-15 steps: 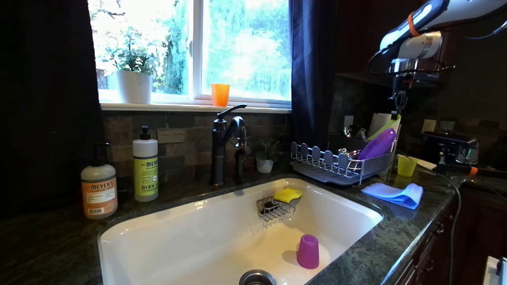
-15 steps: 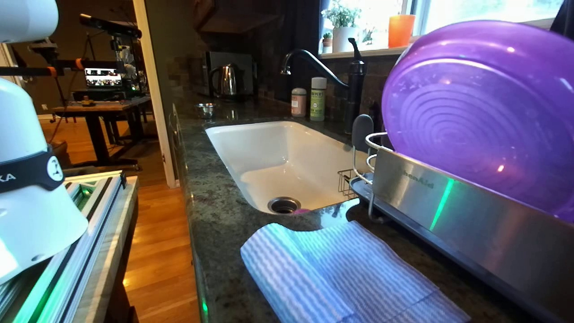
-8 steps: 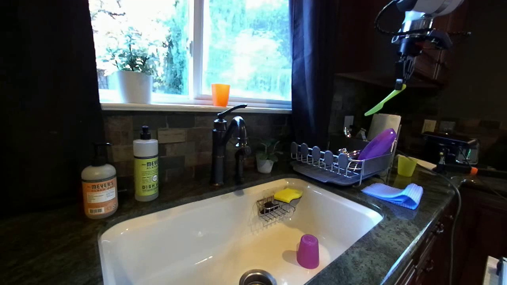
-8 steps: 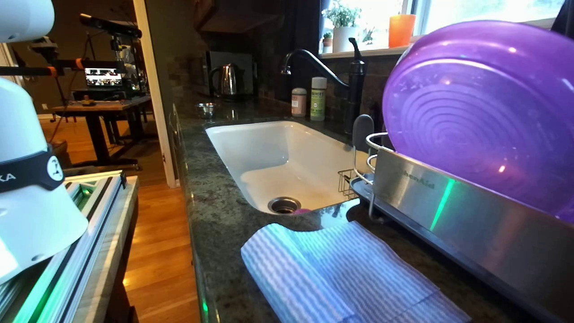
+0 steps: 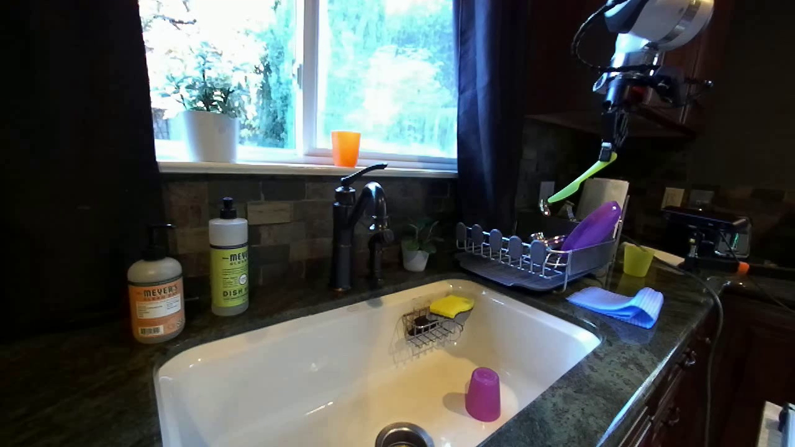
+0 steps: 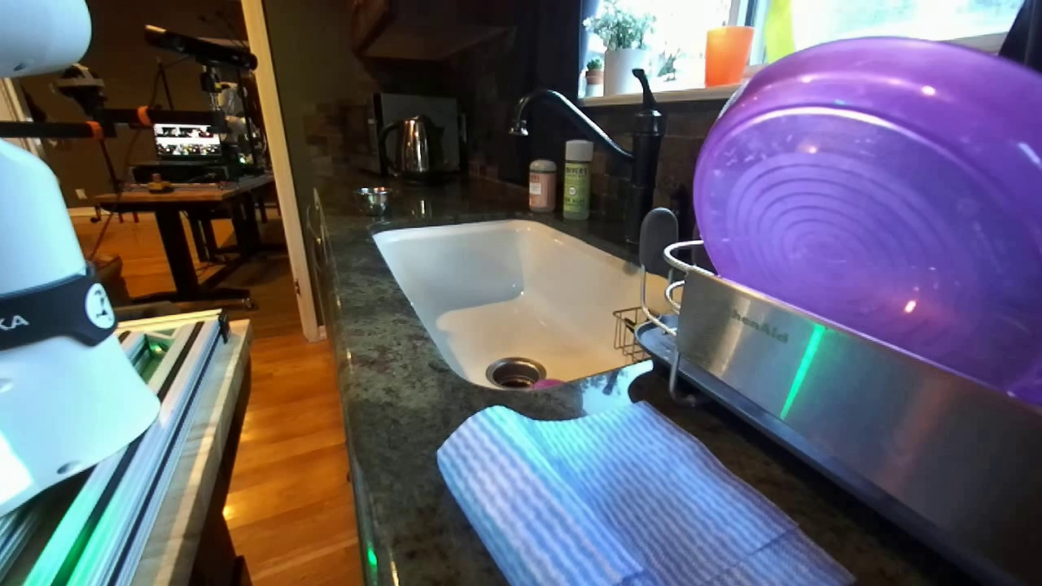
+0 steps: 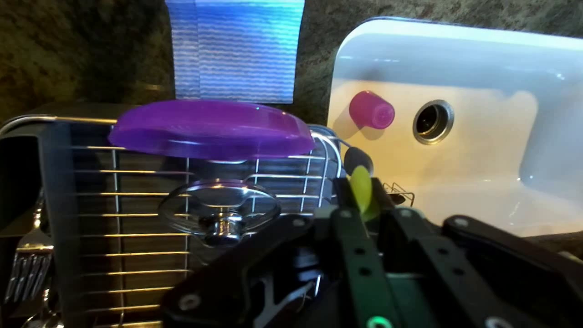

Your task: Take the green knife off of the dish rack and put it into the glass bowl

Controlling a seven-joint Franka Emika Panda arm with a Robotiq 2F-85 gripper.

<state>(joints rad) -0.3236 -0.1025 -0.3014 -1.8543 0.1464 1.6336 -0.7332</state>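
Observation:
My gripper (image 5: 607,151) is shut on one end of the lime-green knife (image 5: 577,182) and holds it in the air above the dish rack (image 5: 518,278). The knife slants down to the left. In the wrist view the gripper (image 7: 361,183) pinches its end (image 7: 362,187), above the rack's sink-side edge. Part of the knife (image 6: 779,31) shows at the top of an exterior view, before the window. A small shiny bowl (image 6: 373,200) stands on the far counter; I cannot tell whether it is glass. A round clear lid (image 7: 218,193) with a metal knob lies in the rack.
A purple dish (image 7: 212,130) leans upright in the rack, with forks (image 7: 29,255) at one end. A blue cloth (image 5: 621,305) and yellow-green cup (image 5: 638,261) are beside it. The white sink (image 5: 267,372) holds a purple cup (image 5: 483,395). The faucet (image 5: 341,242) stands behind.
The gripper has lifted the knife up from beside the purple dish, then moved left and slightly down. Part of the knife has entered the top of an exterior view.

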